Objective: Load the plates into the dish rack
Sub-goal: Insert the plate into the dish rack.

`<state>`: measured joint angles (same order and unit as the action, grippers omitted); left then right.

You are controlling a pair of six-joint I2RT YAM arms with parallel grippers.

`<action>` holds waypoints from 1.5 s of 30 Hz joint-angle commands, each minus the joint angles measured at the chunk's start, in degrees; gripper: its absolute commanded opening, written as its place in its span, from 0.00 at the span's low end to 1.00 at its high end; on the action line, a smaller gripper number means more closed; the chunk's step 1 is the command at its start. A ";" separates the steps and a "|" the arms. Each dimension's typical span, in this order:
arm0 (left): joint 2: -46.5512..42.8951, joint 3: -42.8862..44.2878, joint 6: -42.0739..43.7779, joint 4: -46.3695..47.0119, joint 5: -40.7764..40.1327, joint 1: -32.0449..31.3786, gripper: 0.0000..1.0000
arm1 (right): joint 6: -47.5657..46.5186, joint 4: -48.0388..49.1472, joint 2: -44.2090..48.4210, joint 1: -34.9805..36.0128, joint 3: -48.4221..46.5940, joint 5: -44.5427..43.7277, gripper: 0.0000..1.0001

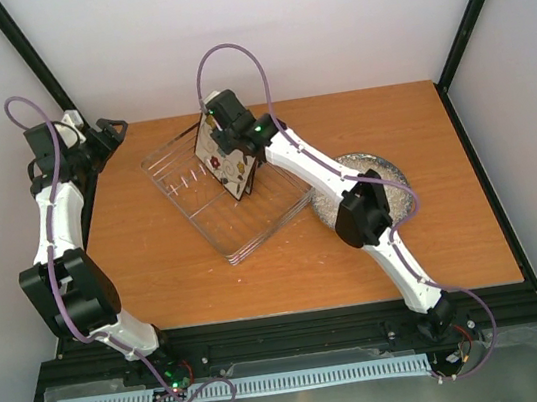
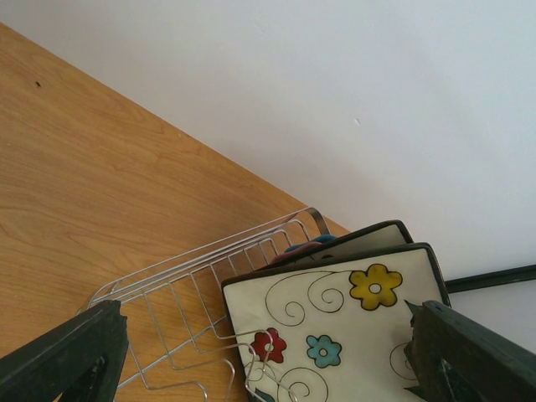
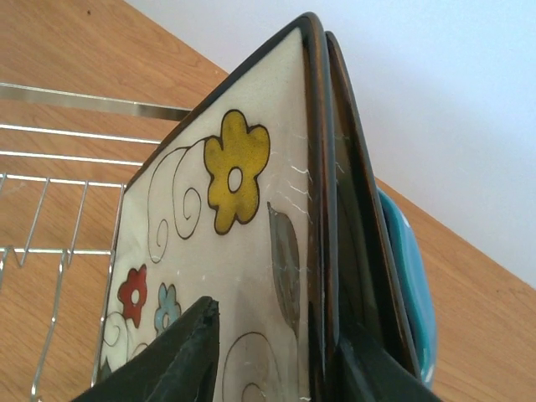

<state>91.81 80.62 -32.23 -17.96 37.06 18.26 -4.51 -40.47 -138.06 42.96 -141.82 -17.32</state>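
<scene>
Right fingers (image 3: 172, 364): astride the front square cream plate's (image 3: 234, 251) top rim; I cannot tell whether they pinch it.
Left fingers (image 2: 67, 360): spread wide, empty.
Plates: I count two square, upright in the one dish rack (image 1: 243, 230); one blue plate (image 3: 410, 276) behind them; one grey speckled plate (image 1: 385, 165) flat, apart.
Setting: wooden bench (image 1: 455, 234), white walls (image 1: 323, 21).

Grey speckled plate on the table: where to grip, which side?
On the grey speckled plate, pinch the rim from above at its far-right edge. It lies flat on the table, so probably only the rim offers a bite; the right arm overhangs its left side.
</scene>
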 commanded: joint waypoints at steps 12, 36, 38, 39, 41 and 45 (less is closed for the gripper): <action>-0.43 1.89 -0.44 0.90 0.63 0.13 0.93 | -0.92 -2.09 -3.15 3.59 -0.65 5.16 0.43; -1.42 -0.50 -1.09 1.21 1.38 0.16 0.93 | -0.32 0.01 -4.97 5.25 -3.63 7.60 0.62; -1.36 -0.76 -1.32 1.49 1.58 0.11 0.93 | -0.32 -0.12 -4.98 5.29 -3.47 7.21 0.64; -1.37 -0.81 -1.34 1.47 1.55 0.11 0.93 | -0.32 -0.14 -4.96 5.29 -3.46 7.06 0.64; -1.34 -0.73 -1.35 1.51 1.55 0.11 0.93 | -0.49 -0.05 -4.86 5.29 -3.46 6.81 0.65; -1.20 -0.51 -1.35 1.46 1.69 0.11 0.93 | -0.75 -0.17 -5.02 5.25 -3.16 5.95 0.65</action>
<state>91.79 79.66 -32.71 -17.80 37.89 18.26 -5.08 -39.55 -140.03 46.70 -146.19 -14.13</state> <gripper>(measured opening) 0.934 0.648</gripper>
